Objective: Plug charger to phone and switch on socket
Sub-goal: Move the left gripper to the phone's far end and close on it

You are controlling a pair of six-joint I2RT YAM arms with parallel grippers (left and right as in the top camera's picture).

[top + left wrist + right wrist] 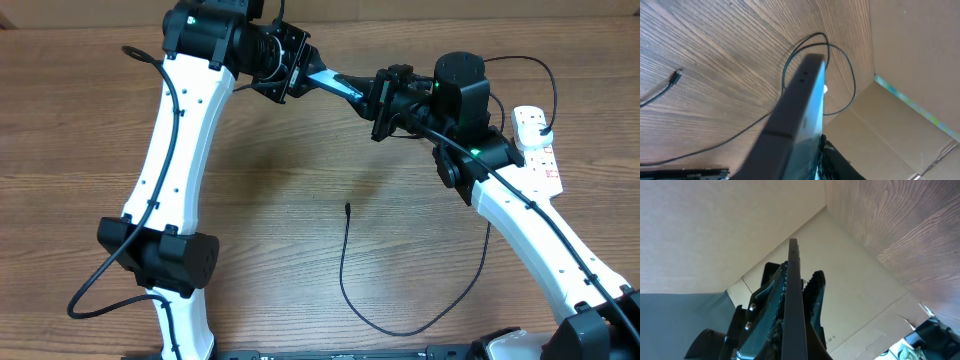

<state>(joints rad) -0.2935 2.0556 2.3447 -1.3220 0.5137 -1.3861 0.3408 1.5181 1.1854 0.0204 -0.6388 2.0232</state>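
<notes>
The phone (338, 84) is held in the air above the table's far middle, its teal screen showing, with a gripper at each end. My left gripper (300, 68) is closing on its left end, and my right gripper (376, 100) is shut on its right end. In the left wrist view the phone (801, 105) runs away from my jaws (815, 167). In the right wrist view it shows edge-on (794, 260) between my fingers (795, 282). The charger cable (352, 300) loops on the table, its connector tip (347, 208) lying loose. The socket (541, 152) lies at the far right.
The white charger plug (537, 121) sits in the socket's far outlet. A cardboard wall (910, 60) stands along the table's far edge. The cable loop (840, 55) and tip (676, 76) lie on the wood below the phone. The right arm's white link (540, 235) crosses the right side.
</notes>
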